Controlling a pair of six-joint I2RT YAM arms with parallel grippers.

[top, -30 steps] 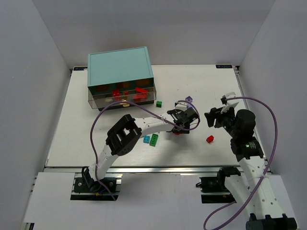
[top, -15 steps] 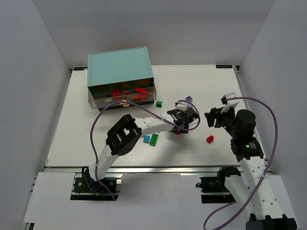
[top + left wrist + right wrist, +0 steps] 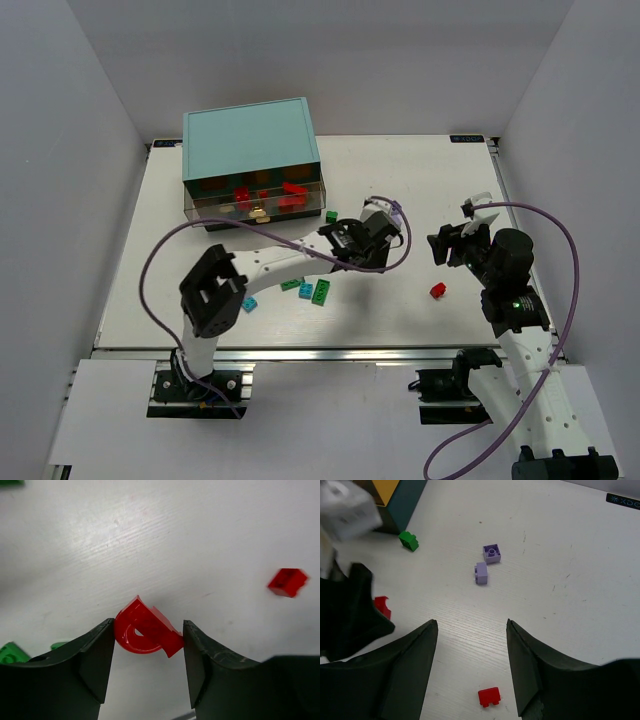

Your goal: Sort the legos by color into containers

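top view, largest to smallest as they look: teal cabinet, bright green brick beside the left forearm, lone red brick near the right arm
1. teal cabinet, by far
2. bright green brick
3. red brick, about half as big

Overhead plus wrist close-ups; shared red lego (image 3: 437, 290)

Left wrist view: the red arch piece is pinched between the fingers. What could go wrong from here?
The left claw holds the red arch piece tilted, right at its fingertips, so it may twist or slip out on the way. The small green brick sits just beside the drawer with red pieces; the claw might knock it on approach.
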